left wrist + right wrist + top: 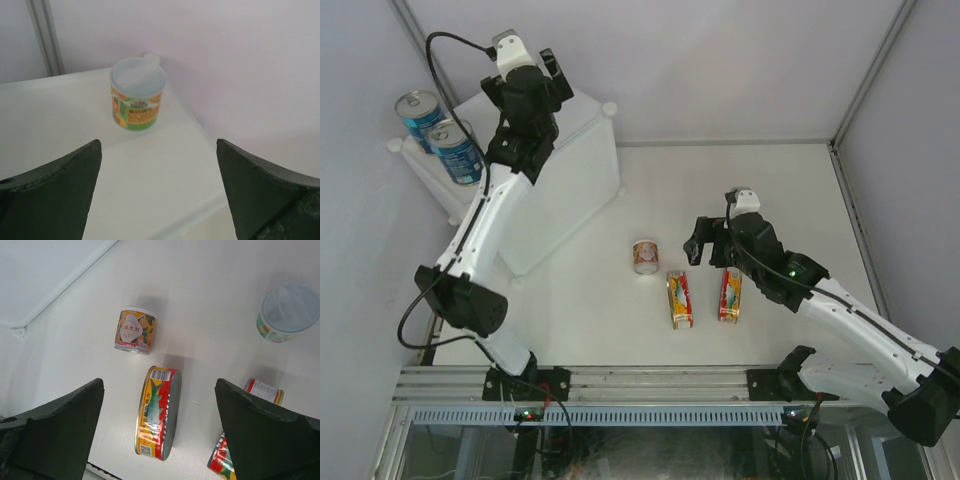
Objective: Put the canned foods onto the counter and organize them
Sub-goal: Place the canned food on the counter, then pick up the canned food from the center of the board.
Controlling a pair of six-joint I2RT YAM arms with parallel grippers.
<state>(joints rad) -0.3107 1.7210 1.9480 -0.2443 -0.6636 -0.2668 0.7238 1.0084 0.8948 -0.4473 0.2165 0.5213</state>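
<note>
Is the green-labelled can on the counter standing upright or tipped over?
Upright: the green-labelled can stands on the counter, its pale lid facing up.

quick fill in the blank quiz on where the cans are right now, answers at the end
1. The two tall cans on the counter have ___ labels.
2. In the top view, ___ flat oval tins lie on the table.
3. The left gripper has its jaws ___.
4. The small orange-labelled can on the table lies on its ___.
Missing: blue, two, open, side

White tabletop (600, 312), pale grey wall panels (720, 60) on three sides, aluminium rail (640, 378) along near edge; lighting seems diffuse.
</note>
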